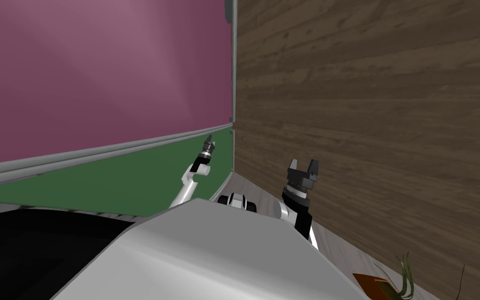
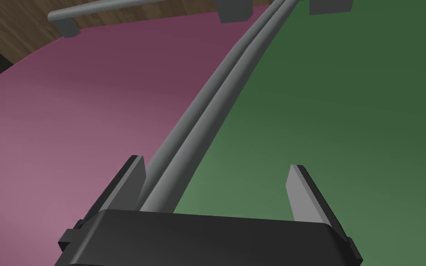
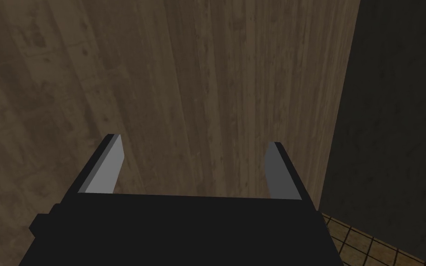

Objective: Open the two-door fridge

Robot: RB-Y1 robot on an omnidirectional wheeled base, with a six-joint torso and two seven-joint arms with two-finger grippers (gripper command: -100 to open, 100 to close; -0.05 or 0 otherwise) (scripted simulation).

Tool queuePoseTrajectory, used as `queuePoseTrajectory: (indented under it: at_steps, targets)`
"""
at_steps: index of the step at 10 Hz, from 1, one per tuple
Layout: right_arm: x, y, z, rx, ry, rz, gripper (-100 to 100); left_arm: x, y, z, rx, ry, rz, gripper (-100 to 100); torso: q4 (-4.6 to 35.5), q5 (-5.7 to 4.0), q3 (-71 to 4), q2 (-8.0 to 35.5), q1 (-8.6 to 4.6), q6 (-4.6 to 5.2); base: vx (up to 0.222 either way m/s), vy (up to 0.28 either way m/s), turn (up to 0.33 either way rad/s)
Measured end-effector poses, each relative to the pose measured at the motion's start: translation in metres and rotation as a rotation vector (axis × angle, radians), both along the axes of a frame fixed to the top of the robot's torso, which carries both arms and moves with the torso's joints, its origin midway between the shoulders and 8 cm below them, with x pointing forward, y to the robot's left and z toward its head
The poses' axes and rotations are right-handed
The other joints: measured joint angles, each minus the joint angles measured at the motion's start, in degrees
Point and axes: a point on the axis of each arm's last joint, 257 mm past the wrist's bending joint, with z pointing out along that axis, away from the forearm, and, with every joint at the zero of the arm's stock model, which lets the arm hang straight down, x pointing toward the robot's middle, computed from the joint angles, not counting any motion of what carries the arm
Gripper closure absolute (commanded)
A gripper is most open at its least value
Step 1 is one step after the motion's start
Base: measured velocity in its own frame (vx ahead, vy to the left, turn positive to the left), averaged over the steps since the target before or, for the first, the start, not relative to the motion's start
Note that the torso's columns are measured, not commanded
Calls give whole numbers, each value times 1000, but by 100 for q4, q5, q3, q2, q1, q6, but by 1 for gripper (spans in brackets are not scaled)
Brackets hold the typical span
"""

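**Left gripper open across the fridge's twin handle bars**

We stand close against the two-door fridge (image 1: pixel 36 135), which takes up the left half of the head view. Its magenta door (image 1: pixel 93 73) lies above and its green door (image 1: pixel 129 182) below in that slanted picture. To our right a brown plank wall (image 1: pixel 369 104) rises from a pale plank floor (image 1: pixel 338 245). The wall meets the fridge's edge at a grey vertical trim.

Where the two doors meet, a pair of long grey handle bars (image 2: pixel 207 120) run side by side along the seam, one to each door.

Our left gripper (image 2: pixel 216 164) reaches forward to these bars with its jaws released and spread wide. In the left wrist view both bars pass between the fingers. They sit just beside the finger (image 2: pixel 131 178) on the magenta side and well apart from the other finger (image 2: pixel 302 191), which stands over the green door. We cannot tell whether the near finger touches a bar.

Our right gripper (image 1: pixel 303 164) hangs lower, near the plank wall, with its fingers likewise parted and holding nothing.

A small green plant (image 1: pixel 404 278) stands on the floor at the wall's foot.
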Motion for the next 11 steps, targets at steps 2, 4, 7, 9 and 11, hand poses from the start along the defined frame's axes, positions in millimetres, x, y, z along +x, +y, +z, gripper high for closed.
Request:
queuePoseTrajectory:
  at_steps: [2, 4, 7, 9, 11]
  targets:
    - [0, 0, 0, 0, 0, 0, 0, 17, 6, 0, -19, 13, -1, -100, -1, 1, -3, -6, 4, 1, 24, -64, 47]
    - [0, 0, 0, 0, 0, 0, 0, 31, 9, 0, -39, 28, -2, -100, -5, 1, -11, -17, 4, 0, 19, -62, 40]
    - [0, 0, 0, 0, 0, 0, 0, 55, 15, 4, -73, 47, -5, -100, -5, 1, -26, -38, 17, 5, 22, -71, 52]
    - [0, 0, 0, 0, 0, 0, 0, 71, 20, 9, -99, 60, -6, -100, -9, 2, -21, -31, 13, 3, 23, -63, 54]
    - [0, 0, 0, 0, 0, 0, 0, 85, 24, 10, -128, 77, -8, -100, -7, 3, -29, -43, 20, 5, 16, -46, 7]
